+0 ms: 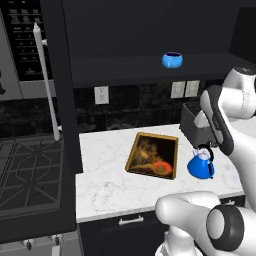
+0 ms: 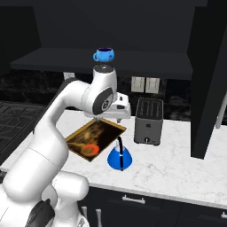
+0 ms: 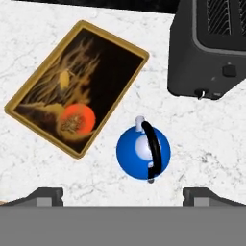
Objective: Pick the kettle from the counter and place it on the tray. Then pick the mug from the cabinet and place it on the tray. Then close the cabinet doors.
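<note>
I'm holding the gripper (image 3: 123,194) above the kettle (image 3: 143,152) with its jaws spread wide and nothing between them; in the hand view the two fingertips (image 3: 45,196) are sitting far apart at the bottom edge, with the kettle lying between them and a little ahead. The kettle is standing upright on the counter (image 1: 107,187), just beside the tray (image 1: 152,155) but not touching it, its thin black handle arching over the top. The tray is lying flat on the counter with nothing on it.

What I'm watching on the other side is the dark toaster (image 2: 148,120), which is standing near the kettle, toward the back wall; a strip of bare counter is separating the two. The mug (image 2: 103,55) is sitting on the shelf of the cabinet (image 1: 150,30), above the tray and well apart from the hand. One of the cabinet doors (image 1: 62,110) is standing open to my left, hanging over the counter edge beside the stove (image 1: 30,175), its light bar handle (image 1: 46,82) facing away from me. The other open door (image 2: 208,84) is hanging at the right of the right base view.
</note>
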